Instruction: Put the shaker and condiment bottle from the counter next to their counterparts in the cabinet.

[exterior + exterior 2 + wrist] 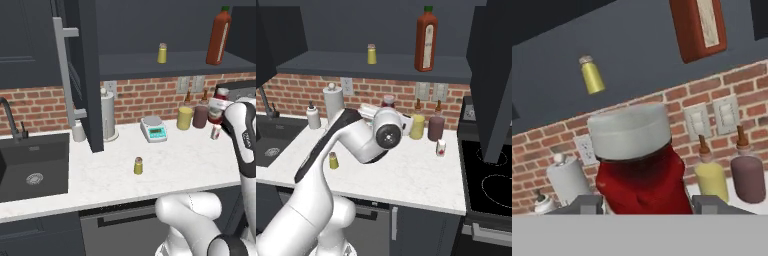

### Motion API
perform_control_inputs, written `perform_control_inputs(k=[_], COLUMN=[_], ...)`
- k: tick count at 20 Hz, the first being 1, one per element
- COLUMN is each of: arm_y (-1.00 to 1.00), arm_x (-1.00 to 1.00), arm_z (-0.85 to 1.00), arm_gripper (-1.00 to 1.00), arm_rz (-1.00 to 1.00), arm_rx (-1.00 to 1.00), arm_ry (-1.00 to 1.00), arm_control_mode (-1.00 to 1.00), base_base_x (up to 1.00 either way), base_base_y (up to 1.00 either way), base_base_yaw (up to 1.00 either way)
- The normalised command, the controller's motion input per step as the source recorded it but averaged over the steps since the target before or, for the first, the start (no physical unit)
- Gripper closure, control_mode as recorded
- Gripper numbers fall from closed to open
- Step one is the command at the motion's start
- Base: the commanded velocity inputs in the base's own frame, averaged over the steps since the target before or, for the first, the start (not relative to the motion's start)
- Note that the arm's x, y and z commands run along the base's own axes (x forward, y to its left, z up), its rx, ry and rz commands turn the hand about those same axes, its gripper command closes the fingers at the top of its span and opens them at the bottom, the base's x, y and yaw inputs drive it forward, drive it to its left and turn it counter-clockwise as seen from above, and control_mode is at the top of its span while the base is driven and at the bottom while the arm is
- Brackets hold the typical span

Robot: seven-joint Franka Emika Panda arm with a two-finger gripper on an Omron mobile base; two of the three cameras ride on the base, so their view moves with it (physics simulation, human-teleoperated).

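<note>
My gripper [647, 202] is shut on the condiment bottle [643, 180], a red bottle with a white cap [629, 131], one finger [587, 204] on each side. It hangs above the right end of the counter [175, 165]; the same bottle [218, 106] shows by the wrist and behind the arm [388, 101]. The shaker [138, 165] [333, 160] stands alone mid-counter. In the cabinet, the matching shaker [162, 53] [372, 54] [592, 75] and the tall green-capped bottle [219, 37] [426, 40] stand on the shelf [150, 65].
The open cabinet door [85, 75] juts out over the counter. A paper towel roll [107, 117], a scale [153, 129], a yellow jar [184, 118], a dark jar [200, 115] and a small red-and-white container [215, 132] line the brick wall. The sink [30, 165] lies left, the stove [491, 175] right.
</note>
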Motion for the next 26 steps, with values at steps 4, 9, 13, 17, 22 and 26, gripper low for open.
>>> perform_control_inputs(k=[4,9,13,17,22,26], arm_y=[0.1,0.0,0.0,0.0,0.0,0.0], arm_x=[-0.04,0.0,0.02,0.05,-0.05,0.0], arm_z=[0.92,0.88,0.56,0.29,0.0,0.14], arm_gripper=[1.0,1.0,1.0,1.0,1.0,1.0], arm_rz=[-0.15,-0.15,-0.15,-0.15,0.0,-0.01], arm_rx=[0.0,0.01,0.0,0.0,-0.03,0.0], arm_ry=[0.0,0.0,0.0,0.0,-0.05,-0.1], arm_control_mode=[-1.0,-1.0,-1.0,-1.0,-1.0,-1.0], base_base_x=[0.0,0.0,0.0,0.0,0.0,0.0], base_base_y=[0.0,0.0,0.0,0.0,0.0,0.0], base_base_yaw=[0.0,0.0,0.0,0.0,0.0,0.0])
